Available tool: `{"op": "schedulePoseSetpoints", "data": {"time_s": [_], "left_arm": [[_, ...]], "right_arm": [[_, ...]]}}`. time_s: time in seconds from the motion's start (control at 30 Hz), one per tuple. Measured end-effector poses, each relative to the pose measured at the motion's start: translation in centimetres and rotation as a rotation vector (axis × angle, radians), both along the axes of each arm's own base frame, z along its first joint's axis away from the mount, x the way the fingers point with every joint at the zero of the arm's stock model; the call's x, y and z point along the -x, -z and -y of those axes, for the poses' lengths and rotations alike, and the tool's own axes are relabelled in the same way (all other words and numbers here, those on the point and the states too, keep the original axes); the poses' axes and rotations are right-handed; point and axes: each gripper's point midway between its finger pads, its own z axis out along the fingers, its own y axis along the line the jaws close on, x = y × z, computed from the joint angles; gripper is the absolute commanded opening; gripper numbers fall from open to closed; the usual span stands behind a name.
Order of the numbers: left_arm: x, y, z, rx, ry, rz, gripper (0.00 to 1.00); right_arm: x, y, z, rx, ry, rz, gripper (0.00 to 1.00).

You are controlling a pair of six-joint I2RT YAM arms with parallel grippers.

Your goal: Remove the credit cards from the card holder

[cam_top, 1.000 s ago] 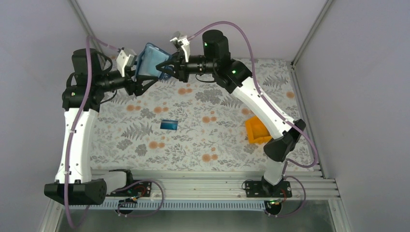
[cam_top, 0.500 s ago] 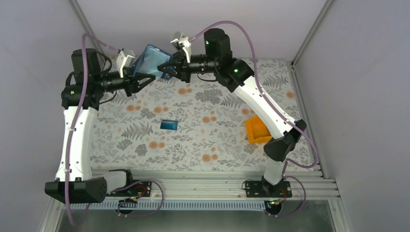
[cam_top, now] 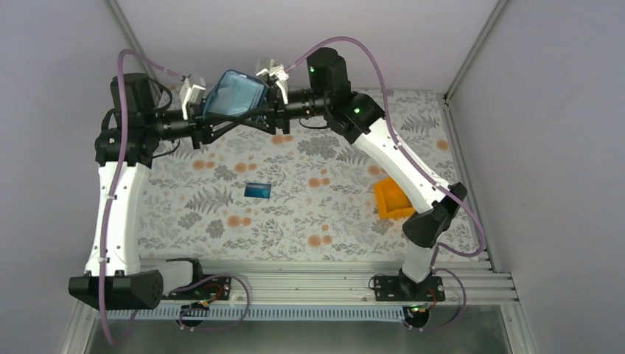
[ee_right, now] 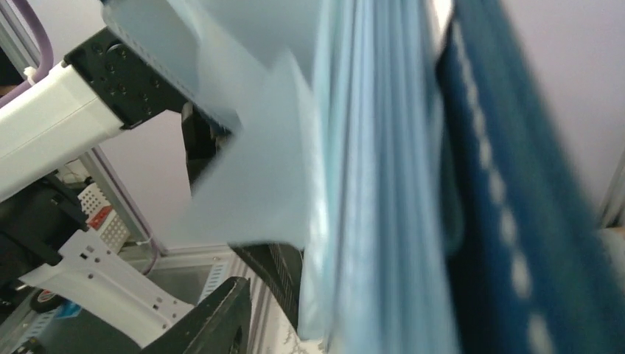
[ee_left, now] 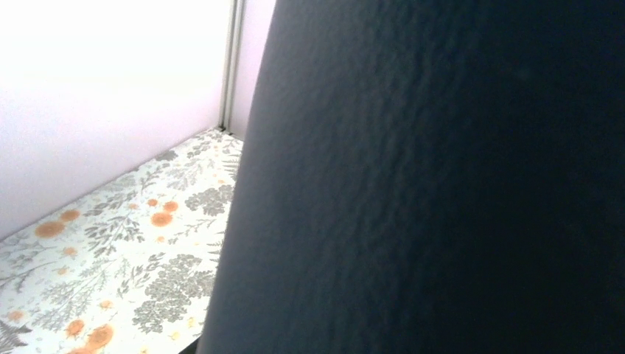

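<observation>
The card holder [cam_top: 234, 93] hangs in the air at the back of the table, light blue inside facing up, between both arms. My left gripper [cam_top: 200, 105] is shut on its left edge. In the left wrist view its dark navy outside [ee_left: 442, 184] fills most of the picture and hides my fingers. My right gripper [cam_top: 271, 94] is at the holder's right edge with jaws parted. Its one visible finger [ee_right: 214, 317] stands off the light blue pockets [ee_right: 368, 184]. A blue credit card [cam_top: 258, 190] lies flat on the cloth mid-table. No other cards show.
An orange bin [cam_top: 390, 198] stands on the flowered cloth [cam_top: 324, 214] at the right, under the right arm's forearm. The back wall is close behind the holder. Both arms reach high over the far half of the table.
The left gripper has closed on the holder's left edge. The right gripper's jaws have parted. The holder is still on a slant.
</observation>
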Motion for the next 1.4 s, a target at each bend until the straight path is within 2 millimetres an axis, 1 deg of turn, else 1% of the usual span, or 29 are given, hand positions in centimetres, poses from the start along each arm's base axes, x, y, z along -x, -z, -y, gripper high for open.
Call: {"op": "schedulePoseSetpoints", "data": {"time_s": [0.07, 0.13, 0.2, 0.23, 0.27, 0.43, 0.63, 0.77, 0.87, 1.03, 1.23, 1.33, 1.4], "left_arm": [[0.2, -0.2, 0.1, 0.011, 0.014, -0.003, 0.03], [0.3, -0.2, 0.0, 0.015, 0.018, -0.005, 0.02], [0.3, -0.3, 0.0, 0.020, 0.022, -0.006, 0.02], [0.4, -0.3, 0.0, 0.021, 0.026, -0.006, 0.02], [0.5, -0.4, 0.1, 0.024, 0.031, -0.004, 0.02], [0.7, -0.6, 0.2, 0.030, 0.045, 0.002, 0.03], [0.8, -0.6, 0.2, 0.032, 0.048, 0.003, 0.02], [0.9, -0.7, 0.3, 0.037, 0.057, 0.003, 0.02], [1.1, -0.8, 0.3, 0.041, 0.066, 0.003, 0.02], [1.3, -0.9, 0.4, 0.050, 0.082, 0.003, 0.02], [1.8, -1.1, 0.5, 0.064, 0.109, 0.003, 0.02], [1.9, -1.2, 0.5, 0.067, 0.117, 0.005, 0.02], [2.0, -1.2, 0.5, 0.070, 0.121, 0.005, 0.02]], "right_arm": [[0.3, 0.5, 0.1, 0.006, -0.013, -0.005, 0.54], [0.6, 1.1, 0.5, 0.014, -0.023, -0.003, 0.53], [0.9, 1.6, 1.1, 0.023, -0.017, -0.005, 0.45], [1.0, 1.6, 1.4, 0.023, -0.012, 0.001, 0.40], [1.1, 1.5, 1.7, 0.021, -0.005, 0.004, 0.36], [0.6, 0.1, 2.4, -0.011, 0.039, 0.040, 0.36], [0.4, 0.0, 2.2, -0.019, 0.035, 0.024, 0.15], [0.1, 0.2, 2.0, -0.015, 0.037, 0.013, 0.13], [0.1, 0.2, 2.1, -0.015, 0.038, 0.013, 0.13], [0.1, 0.2, 2.1, -0.016, 0.037, 0.021, 0.22], [0.1, 0.5, 2.1, -0.007, 0.032, 0.029, 0.26], [0.1, 0.6, 2.2, 0.000, 0.033, 0.029, 0.31], [0.2, 0.7, 2.2, 0.000, 0.030, 0.035, 0.29]]}}
